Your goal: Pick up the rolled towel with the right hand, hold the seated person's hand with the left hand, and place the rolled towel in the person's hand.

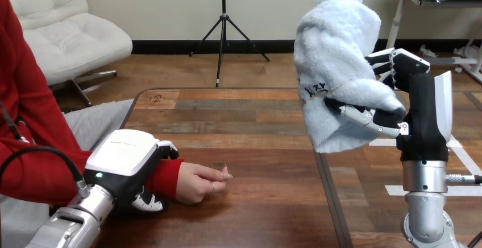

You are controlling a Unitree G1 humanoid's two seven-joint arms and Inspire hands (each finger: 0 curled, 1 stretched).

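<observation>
We note the right robot hand [421,101] raised over the bench's [256,117] right edge, fingers curled round the white rolled towel [335,66]. The left robot hand [126,162] is open round the person's forearm. The person's hand [199,183] rests loosely closed on the bench.

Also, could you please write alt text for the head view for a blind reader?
The robot's right hand holds a white rolled towel raised above the table's right edge; its left hand is open round the person's forearm on the table.
</observation>
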